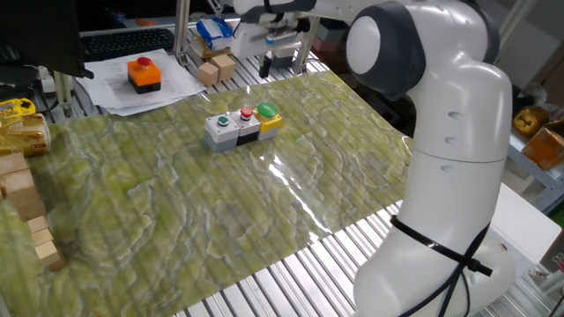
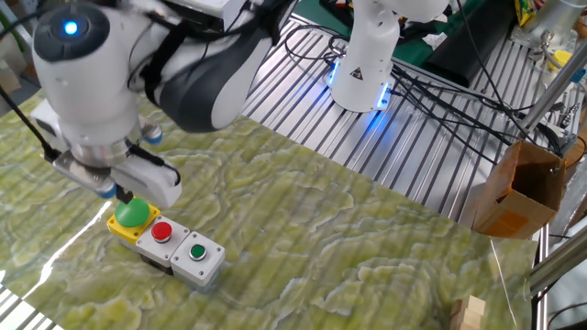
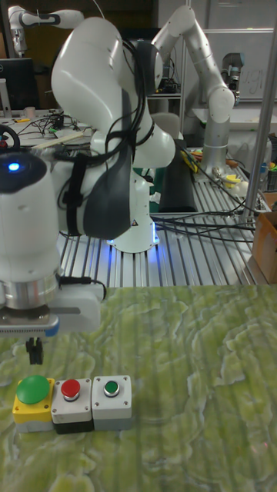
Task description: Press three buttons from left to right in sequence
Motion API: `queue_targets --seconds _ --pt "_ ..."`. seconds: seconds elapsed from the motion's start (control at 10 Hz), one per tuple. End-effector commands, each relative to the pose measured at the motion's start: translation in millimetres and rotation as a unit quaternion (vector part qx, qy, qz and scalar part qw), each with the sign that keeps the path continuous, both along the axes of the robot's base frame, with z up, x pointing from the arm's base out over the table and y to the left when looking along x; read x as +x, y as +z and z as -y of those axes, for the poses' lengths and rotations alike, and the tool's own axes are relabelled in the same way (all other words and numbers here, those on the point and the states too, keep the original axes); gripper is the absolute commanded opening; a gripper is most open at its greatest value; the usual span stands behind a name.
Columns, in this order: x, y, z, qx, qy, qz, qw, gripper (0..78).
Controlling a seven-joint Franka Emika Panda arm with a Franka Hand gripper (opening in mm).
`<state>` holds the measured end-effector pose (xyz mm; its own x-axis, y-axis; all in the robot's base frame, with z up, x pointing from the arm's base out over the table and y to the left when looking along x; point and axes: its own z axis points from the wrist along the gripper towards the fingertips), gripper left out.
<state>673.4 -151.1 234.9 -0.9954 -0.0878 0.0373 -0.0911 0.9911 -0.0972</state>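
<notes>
The three buttons form a joined row on the green mat: a grey box with a small green button, a black box with a red button and a yellow box with a green dome. The row also shows in the other fixed view and the tall view. My gripper hangs in the air just above and behind the yellow box, touching nothing. Its dark fingertips sit together with no gap. From the side, the gripper is well above the row.
A lone red button on an orange and black box rests on papers at the back. Wooden blocks lie beyond the mat, and more blocks line the left edge. A cardboard box and a second robot's base stand off the mat.
</notes>
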Motion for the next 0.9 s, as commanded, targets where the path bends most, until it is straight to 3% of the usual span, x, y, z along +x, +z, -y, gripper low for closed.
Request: queue_targets --seconds 0.1,0.2,0.5,0.9 --pt "4.1 -5.2 3.9 0.002 -0.003 0.008 1.0000 0.0" --pt "4.1 -5.2 3.9 0.005 -0.020 0.012 0.9997 0.0" --pt "4.1 -5.2 3.9 0.003 -0.049 -0.007 0.9988 0.0" --pt "4.1 -5.2 3.9 -0.004 -0.032 0.003 0.9995 0.0"
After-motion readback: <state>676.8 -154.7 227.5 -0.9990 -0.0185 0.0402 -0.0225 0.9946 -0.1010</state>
